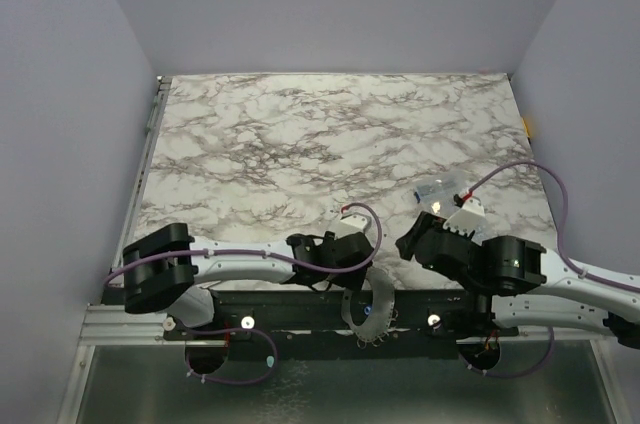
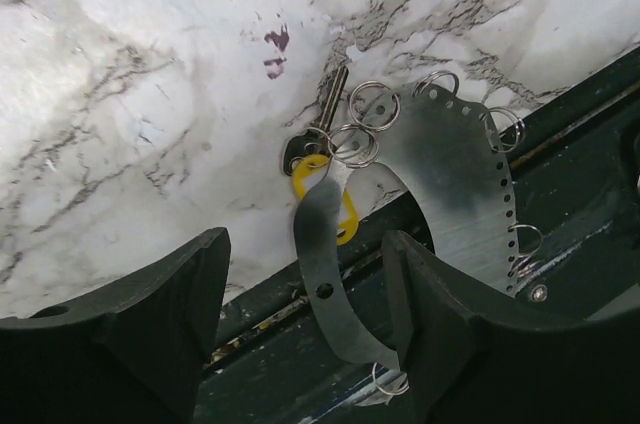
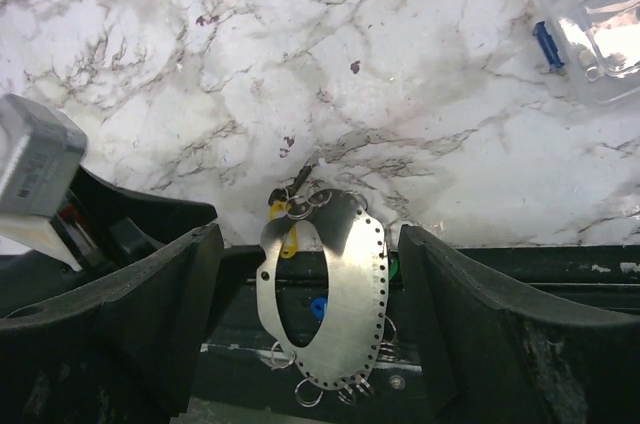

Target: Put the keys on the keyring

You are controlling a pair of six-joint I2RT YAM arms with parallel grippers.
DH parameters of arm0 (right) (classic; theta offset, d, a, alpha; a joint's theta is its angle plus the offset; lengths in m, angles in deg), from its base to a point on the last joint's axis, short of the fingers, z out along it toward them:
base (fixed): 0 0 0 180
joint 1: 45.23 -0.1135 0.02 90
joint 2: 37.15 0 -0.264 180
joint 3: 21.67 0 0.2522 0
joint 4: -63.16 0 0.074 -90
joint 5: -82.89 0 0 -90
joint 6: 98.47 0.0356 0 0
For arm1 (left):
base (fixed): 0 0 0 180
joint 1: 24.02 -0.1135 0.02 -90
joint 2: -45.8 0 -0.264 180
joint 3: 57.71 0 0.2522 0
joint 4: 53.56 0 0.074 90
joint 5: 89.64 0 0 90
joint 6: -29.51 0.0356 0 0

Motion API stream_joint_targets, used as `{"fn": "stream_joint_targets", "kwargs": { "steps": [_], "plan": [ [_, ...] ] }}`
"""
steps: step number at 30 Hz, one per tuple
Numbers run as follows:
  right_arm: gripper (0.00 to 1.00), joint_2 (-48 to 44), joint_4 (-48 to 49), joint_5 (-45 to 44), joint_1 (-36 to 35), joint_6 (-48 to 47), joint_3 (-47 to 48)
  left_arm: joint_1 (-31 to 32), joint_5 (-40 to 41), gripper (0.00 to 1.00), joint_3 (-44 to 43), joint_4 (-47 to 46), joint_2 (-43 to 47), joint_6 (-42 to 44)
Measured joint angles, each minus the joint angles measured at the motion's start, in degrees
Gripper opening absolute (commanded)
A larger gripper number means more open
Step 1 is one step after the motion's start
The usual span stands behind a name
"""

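The keyring (image 3: 345, 294) is a large flat grey metal hoop with a row of holes and small split rings. It lies over the table's near edge, partly above the dark frame, and also shows in the top view (image 1: 378, 302). A black-headed key (image 2: 334, 196) hangs at its far end with its metal blade on the marble. It shows in the right wrist view (image 3: 288, 236) with a blue head (image 3: 317, 306) and a green head (image 3: 393, 266) behind the hoop. My left gripper (image 2: 305, 254) is open around the hoop's thin band. My right gripper (image 3: 310, 244) is open, facing the hoop.
A clear plastic box (image 3: 590, 14) with a blue piece (image 3: 545, 44) beside it sits on the marble to the far right; it also shows in the top view (image 1: 440, 189). The dark base frame (image 2: 290, 364) runs along the table's near edge.
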Motion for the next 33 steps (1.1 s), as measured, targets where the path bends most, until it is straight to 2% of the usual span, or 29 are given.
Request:
{"fn": "stream_joint_targets", "kwargs": {
  "steps": [6, 13, 22, 28, 33],
  "plan": [
    [0.80, -8.5, -1.4, -1.1, 0.0, 1.7, -4.6, 4.2, 1.7, 0.57, -2.0, 1.2, -7.7, -5.8],
    [0.79, -19.0, -1.3, -3.2, 0.0, -1.0, -6.7, 8.1, 5.9, 0.41, -4.1, 3.0, -10.5, -9.8],
    [0.79, -18.9, -1.2, -3.7, 0.0, -1.7, -6.7, 10.9, 10.3, 0.44, -6.5, 5.9, -12.9, -13.6],
    [0.79, -17.6, -1.2, -3.7, 0.0, -2.1, -6.7, 13.6, 11.6, 0.56, -6.9, 8.6, -15.2, -18.1],
    [0.79, -17.5, -0.5, -3.6, 0.0, -2.5, -6.9, 13.8, 12.7, 0.57, -6.9, 12.1, -14.6, -21.6]
  ]
}}
